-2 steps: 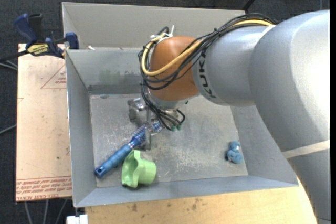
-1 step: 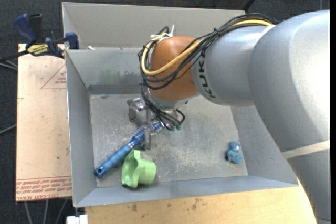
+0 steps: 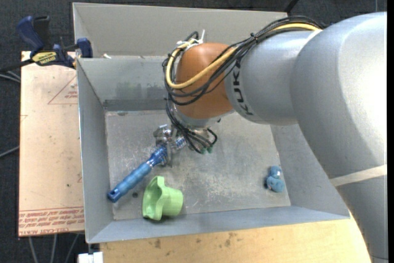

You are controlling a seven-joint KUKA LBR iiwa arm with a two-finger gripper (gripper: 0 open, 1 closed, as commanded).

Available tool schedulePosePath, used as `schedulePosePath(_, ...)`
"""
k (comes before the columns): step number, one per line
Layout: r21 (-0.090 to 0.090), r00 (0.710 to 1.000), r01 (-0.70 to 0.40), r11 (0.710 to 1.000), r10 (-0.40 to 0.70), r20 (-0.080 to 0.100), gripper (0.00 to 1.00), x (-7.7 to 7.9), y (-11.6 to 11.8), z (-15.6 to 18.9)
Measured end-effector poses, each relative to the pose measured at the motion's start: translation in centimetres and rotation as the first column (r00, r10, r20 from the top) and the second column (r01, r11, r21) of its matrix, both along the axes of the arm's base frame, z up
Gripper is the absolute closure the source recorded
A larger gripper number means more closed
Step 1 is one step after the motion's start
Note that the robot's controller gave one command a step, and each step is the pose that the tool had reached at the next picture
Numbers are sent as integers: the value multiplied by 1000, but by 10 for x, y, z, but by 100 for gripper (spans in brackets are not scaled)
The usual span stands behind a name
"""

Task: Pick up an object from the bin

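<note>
The gripper hangs at the upper end of a blue stick, whose long axis runs down-left across the bin floor toward the near-left corner; the gripper's opening cannot be told

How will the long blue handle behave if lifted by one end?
The blue handle looks straight and rigid, so probably won't flop. Gripped at its upper end, near the hand, the long free end may tilt down. Its rounded shaft could roll if nudged.
</note>
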State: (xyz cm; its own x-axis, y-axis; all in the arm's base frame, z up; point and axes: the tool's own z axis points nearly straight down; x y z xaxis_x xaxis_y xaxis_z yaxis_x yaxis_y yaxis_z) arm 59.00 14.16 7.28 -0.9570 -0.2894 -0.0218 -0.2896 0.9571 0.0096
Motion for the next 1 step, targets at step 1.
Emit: schedulePosePath(1,-12,1000,0,1000,0,-9,100,2,1,103)
